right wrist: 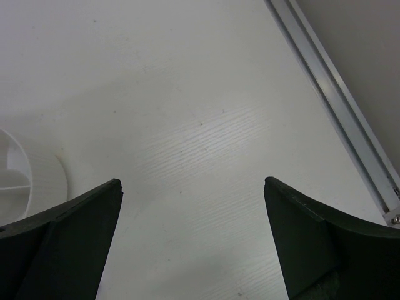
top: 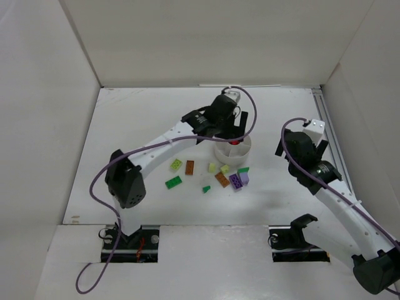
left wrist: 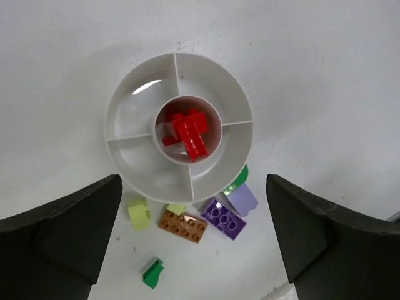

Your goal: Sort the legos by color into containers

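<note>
The round white tub stands mid-table; in the left wrist view its rim rings wedge sections that look empty. Red legos lie piled in its central circle. My left gripper is open and empty, hovering above the tub. Loose on the table in front of the tub lie a purple brick, a pale purple wedge, an orange-brown brick, a yellow-green piece and a green wedge. My right gripper is open and empty over bare table right of the tub.
Further left lie a yellow-green brick, an orange-brown brick and a green brick. A metal rail runs along the table's right side. White walls enclose the table. The tub's edge shows at the left of the right wrist view.
</note>
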Tool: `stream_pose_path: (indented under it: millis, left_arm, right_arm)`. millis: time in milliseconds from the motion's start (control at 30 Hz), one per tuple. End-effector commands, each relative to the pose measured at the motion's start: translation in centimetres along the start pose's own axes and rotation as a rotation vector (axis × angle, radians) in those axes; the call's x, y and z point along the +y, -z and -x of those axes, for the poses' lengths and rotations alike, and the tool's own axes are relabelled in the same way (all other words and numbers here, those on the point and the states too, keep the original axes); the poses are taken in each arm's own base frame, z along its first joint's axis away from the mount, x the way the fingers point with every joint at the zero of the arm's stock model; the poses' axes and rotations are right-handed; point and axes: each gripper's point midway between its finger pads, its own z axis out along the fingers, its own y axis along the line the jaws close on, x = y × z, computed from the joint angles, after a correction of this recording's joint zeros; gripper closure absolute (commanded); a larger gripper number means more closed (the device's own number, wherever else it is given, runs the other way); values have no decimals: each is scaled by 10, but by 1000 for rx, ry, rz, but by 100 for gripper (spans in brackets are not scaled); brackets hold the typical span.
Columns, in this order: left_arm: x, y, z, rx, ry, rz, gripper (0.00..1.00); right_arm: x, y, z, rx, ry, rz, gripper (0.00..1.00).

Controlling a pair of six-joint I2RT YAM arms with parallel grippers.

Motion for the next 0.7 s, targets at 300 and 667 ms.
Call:
stream_pose_path:
  millis: [300,667]
  left_arm:
    - [145,142,-33,-284,411,216,0]
    - [189,156,-144,-222,663,271,0]
  right_arm:
    - [110,36,-6,-84,297,470,4]
    - [242,94,-62,23,357,788,13]
